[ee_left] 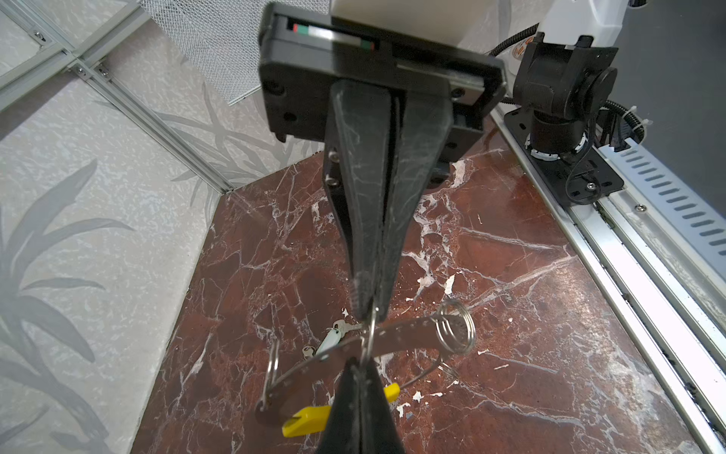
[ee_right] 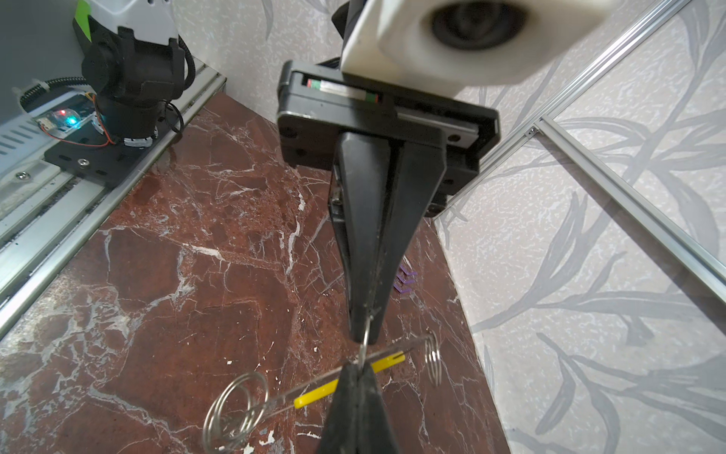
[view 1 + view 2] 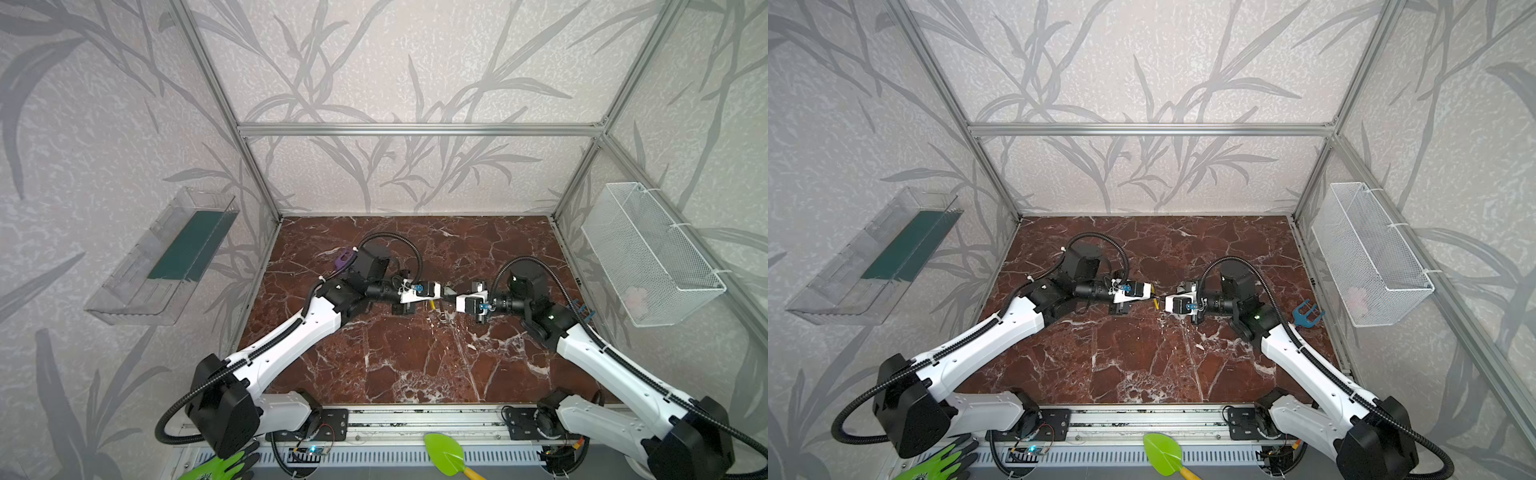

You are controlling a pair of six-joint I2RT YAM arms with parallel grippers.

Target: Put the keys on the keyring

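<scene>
counted two grippers, one keyring, one small bunch of keys and three wire rings. found the left gripper and the right gripper pointing at each other, tip to tip, over the middle of the table. found both pairs of jaws pressed together, each clamped on the middle wire ring, left gripper at one side of it and right gripper at the opposite side. saw the keyring, a thin grey band punched with small holes, seemingly passing through that ring and hanging just under the two sets of tips. counted one yellow-handled tool below the band, crossing beneath the left gripper in the left wrist view. placed the other two wire rings on the band as well, one to each side of the grippers. spotted the keys lying on the table below the band, near the tips, with one pale oblong tag and some small silvery pieces; could not count the single keys, nor tell whether anything joined them to the band. counted also one purple plastic piece by the left arm, one blue fork-like piece by the right arm, one white wire basket on the right wall, one clear tray on the left wall, one green trowel and one green glove at the near edge.
</scene>
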